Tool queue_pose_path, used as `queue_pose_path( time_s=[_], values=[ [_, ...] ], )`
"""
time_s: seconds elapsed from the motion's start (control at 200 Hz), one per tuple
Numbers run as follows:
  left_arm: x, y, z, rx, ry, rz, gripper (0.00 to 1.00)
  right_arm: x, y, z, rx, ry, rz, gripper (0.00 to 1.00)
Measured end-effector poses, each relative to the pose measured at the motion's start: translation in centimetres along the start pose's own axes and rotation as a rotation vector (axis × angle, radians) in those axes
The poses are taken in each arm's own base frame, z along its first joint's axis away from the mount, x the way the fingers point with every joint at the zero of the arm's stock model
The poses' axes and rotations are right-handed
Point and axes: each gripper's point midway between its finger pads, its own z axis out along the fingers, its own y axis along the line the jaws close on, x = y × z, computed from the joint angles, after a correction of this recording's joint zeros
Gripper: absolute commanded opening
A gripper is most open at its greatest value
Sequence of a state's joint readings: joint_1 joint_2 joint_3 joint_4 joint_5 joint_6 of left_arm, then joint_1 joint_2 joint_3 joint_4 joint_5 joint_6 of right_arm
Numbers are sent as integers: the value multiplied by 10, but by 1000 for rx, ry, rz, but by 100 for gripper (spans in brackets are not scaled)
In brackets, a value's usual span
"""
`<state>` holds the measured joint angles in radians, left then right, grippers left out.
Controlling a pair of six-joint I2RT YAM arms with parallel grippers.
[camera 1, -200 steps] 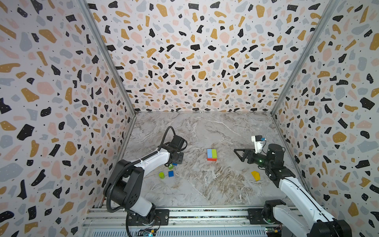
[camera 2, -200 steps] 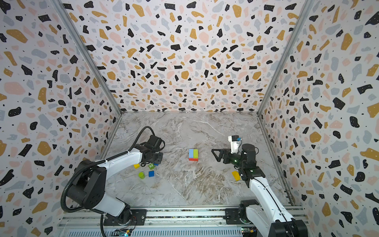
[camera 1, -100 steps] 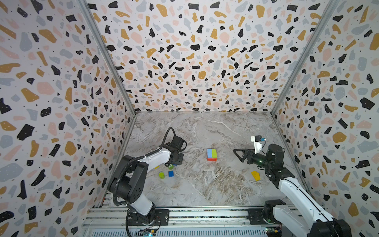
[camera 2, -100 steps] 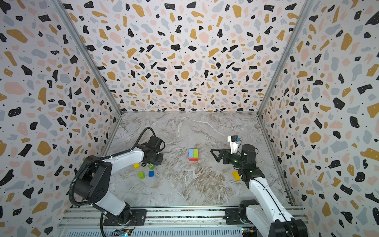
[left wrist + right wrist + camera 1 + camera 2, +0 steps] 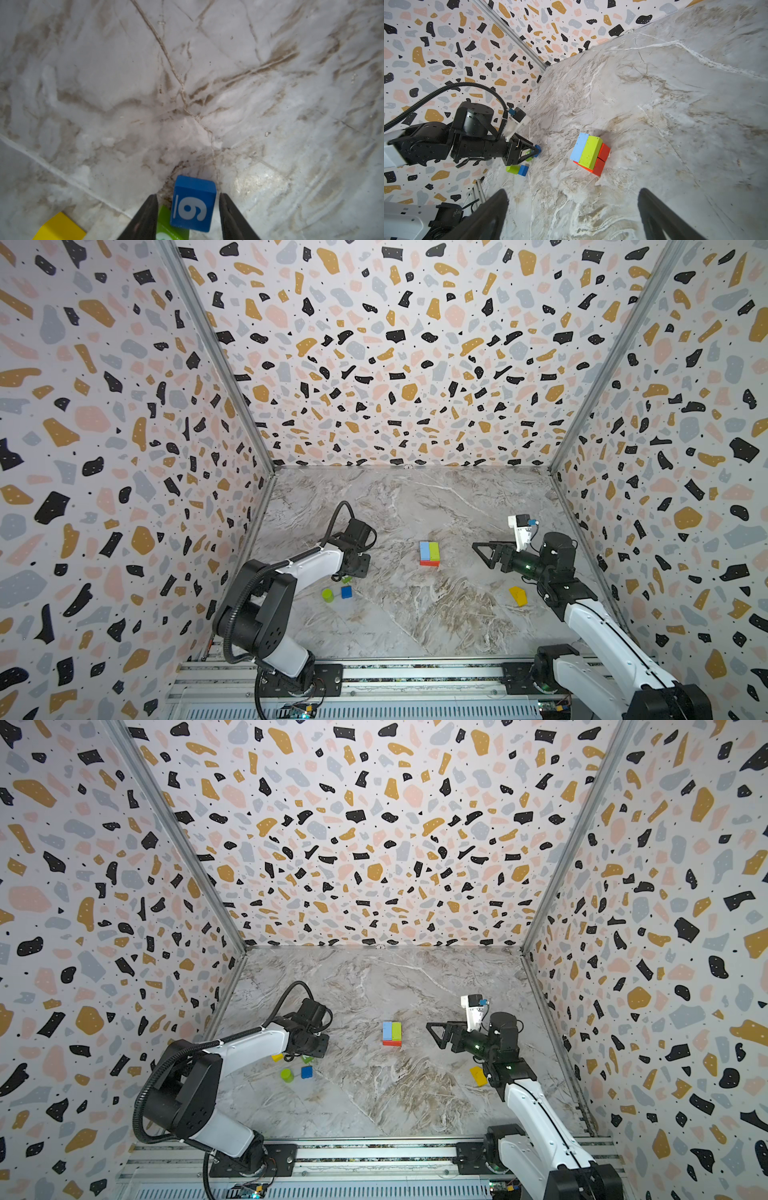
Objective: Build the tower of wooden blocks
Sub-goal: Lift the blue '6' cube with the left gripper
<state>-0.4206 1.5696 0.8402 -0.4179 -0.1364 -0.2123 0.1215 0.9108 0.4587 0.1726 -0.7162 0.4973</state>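
L gripper (image 5: 188, 195) narrow round blue cube (image 5: 192, 205), gap one side, can't tell if clamped; R gripper (image 5: 573, 190) wide, empty; tower (image 5: 429, 553) at mid bench (image 5: 415, 614), well apart; risk: off-centre pinch twists cube out, knocking green block (image 5: 166, 226) beside it.

A robotics lab test cell, not a lived-in room: terrazzo-print panels (image 5: 374, 364) box in a marble-print table (image 5: 415, 626) on three sides, and an aluminium rail (image 5: 415, 674) along its near edge carries two white-and-black arms (image 5: 309, 566) trailing exposed cabling.
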Motion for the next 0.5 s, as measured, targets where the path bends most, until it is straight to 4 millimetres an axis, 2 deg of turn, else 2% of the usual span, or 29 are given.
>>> queue_pose_path(
  time_s=[0.501],
  values=[
    [6, 0, 8, -5, 30, 5, 38, 1, -1, 1, 3, 4, 4, 99]
  ],
)
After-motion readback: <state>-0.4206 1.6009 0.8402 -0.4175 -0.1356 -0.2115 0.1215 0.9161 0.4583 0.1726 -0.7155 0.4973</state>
